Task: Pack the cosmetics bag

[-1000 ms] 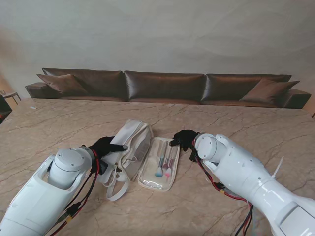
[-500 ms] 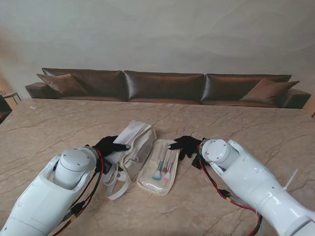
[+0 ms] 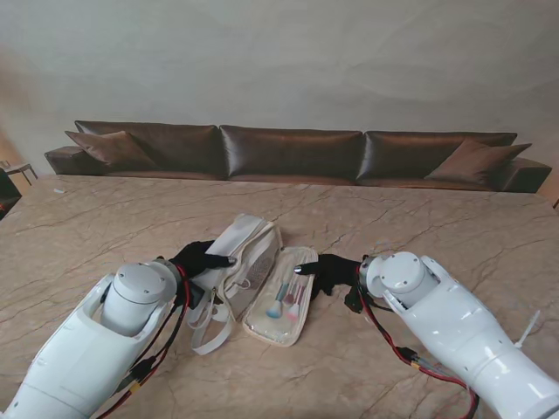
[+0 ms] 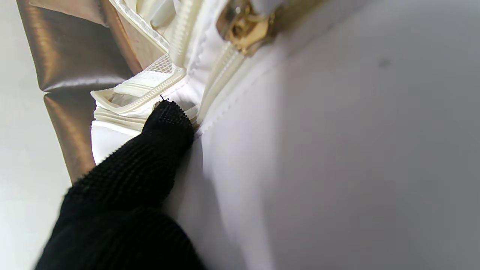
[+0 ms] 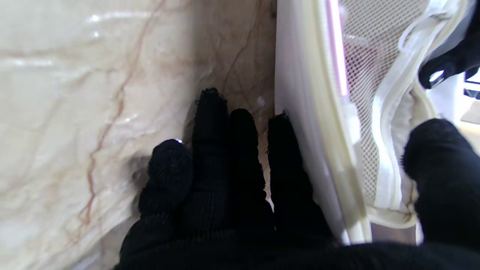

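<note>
Left hand [image 3: 203, 258] in its black glove rests on the white cosmetics bag [image 3: 238, 262], one fingertip [image 4: 167, 116] pressed at the zipper seam just beside the gold zipper pull [image 4: 243, 26]; whether the fingers actually pinch the fabric I cannot tell. Right hand [image 3: 330, 271] is held tilted at the marble table [image 3: 105, 218], fingers [image 5: 225, 150] held together and straight, their side touching the long edge of the clear brush case [image 3: 281, 298], with the thumb [image 5: 437, 176] apart over the case; it grasps nothing.

Bag and case lie side by side at the middle of the table, touching along their length, the bag on the left. Wide bare marble extends to both sides and farther from me toward the brown sofa [image 3: 288, 150]. A white strap [image 3: 210, 327] loops out from the bag toward me.

Inside the case are makeup brushes [image 3: 286, 297] with blue and pink heads. The bag's mouth gapes, showing a mesh pocket [image 3: 255, 269]; its other contents cannot be made out.
</note>
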`<state>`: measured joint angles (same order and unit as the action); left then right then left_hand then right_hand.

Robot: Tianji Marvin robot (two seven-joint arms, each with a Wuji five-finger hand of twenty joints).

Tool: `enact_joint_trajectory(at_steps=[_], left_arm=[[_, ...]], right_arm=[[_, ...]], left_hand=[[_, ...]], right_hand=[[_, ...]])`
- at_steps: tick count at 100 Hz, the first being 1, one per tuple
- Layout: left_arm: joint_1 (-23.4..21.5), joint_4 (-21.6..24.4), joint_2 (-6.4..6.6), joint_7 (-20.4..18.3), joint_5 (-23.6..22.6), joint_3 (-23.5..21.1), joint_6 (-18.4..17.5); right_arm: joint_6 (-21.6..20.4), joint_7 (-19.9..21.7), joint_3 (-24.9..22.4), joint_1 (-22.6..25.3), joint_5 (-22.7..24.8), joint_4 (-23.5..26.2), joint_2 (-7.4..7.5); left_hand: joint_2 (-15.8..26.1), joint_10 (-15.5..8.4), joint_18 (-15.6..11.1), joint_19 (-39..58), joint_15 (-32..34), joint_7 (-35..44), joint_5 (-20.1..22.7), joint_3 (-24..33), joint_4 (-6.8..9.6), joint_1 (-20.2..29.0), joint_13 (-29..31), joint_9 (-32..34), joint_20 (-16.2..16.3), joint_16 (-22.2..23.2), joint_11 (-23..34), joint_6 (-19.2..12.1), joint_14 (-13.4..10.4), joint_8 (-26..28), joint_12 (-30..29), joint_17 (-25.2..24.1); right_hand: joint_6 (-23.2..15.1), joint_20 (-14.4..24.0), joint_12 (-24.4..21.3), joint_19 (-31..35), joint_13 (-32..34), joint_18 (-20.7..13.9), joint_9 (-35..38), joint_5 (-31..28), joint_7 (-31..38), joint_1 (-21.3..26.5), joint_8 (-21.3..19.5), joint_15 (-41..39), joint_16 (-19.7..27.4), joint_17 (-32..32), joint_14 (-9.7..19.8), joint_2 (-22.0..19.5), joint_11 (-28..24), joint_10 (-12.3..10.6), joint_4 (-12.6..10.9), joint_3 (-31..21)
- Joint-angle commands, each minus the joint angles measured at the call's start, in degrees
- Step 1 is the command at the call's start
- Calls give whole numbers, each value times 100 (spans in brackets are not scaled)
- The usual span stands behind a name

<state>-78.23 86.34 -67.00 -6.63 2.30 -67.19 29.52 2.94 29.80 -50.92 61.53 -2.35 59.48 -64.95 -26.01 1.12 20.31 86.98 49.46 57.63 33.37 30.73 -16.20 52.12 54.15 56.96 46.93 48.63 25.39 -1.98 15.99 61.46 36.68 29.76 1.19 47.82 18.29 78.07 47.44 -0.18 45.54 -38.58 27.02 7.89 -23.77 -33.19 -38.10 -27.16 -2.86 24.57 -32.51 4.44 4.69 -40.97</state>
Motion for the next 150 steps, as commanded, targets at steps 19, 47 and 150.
enact_joint_trajectory(at_steps=[19, 47, 150], left_arm=[[47, 119, -57, -88, -1, 52, 46], [150, 212, 127, -519, -509, 169, -40], [124, 1101, 691, -1749, -2759, 415, -853]], right_arm=[[-391, 395, 142, 289, -259, -223, 69], [-741, 318, 212, 295, -460, -155, 16], [-1853, -148, 943, -376, -1417, -1161, -754]], left_hand=[[699, -242, 132, 50, 103, 565, 370, 335, 207, 514, 97, 25, 147, 3, 119, -893, 1, 107, 1, 12], [554, -40, 153, 19, 50, 332, 88, 520, 242, 272, -8, -255, 164, 13, 53, -738, 76, -714, 42, -25], [505, 230, -135, -3490, -3131, -3477, -942, 380, 1406, -3020, -2387, -2859, -645, -1741, -614, 671, -276, -4405, -1899, -2499]], right_hand=[[-366, -134, -81, -551, -105, 979, -25, -74, 211, -248, -58, 339, 166, 115, -553, -2, 145, -109, -114, 181], [-531, -155, -55, -579, -140, 995, -36, -11, 221, -32, -116, 368, 178, 166, -533, 0, 88, -236, -151, 28], [-560, -104, -29, -715, -247, 1117, -99, 171, 158, 48, -56, 353, 119, 376, -484, -78, 58, -290, -19, -1093]])
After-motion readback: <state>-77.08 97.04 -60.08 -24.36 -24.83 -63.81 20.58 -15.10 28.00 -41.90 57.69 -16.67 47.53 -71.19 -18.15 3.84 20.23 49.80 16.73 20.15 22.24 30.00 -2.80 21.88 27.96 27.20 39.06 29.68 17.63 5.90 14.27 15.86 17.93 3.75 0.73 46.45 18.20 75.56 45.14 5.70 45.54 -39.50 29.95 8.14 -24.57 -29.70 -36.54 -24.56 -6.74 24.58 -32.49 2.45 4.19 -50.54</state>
